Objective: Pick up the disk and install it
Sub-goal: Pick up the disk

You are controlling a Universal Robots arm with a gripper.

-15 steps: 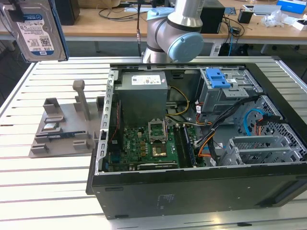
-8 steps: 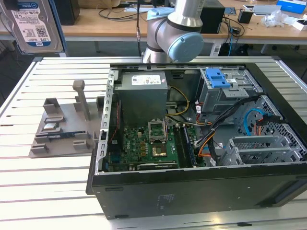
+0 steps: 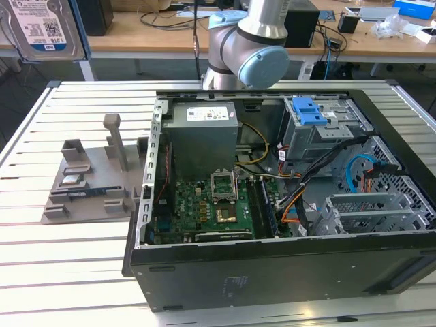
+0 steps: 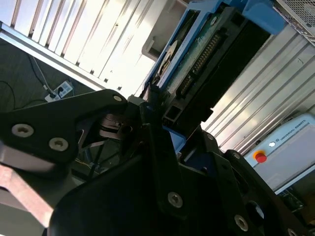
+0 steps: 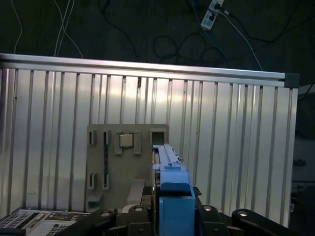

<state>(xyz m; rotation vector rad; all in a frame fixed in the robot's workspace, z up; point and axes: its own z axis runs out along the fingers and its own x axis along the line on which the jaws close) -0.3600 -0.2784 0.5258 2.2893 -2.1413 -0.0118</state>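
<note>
blue-railed disk [image 4: 197,59] is sitting clamped in the gripper [image 5: 174,211]; keeping it square is probably mattering most.

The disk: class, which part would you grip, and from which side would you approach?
Probably its two broad flat faces, near the blue-railed end, approaching along the thin edge. In the first wrist view the disk stands edge-on inside the gripper; flat parallel faces seat a pinch better than the rail.
</note>
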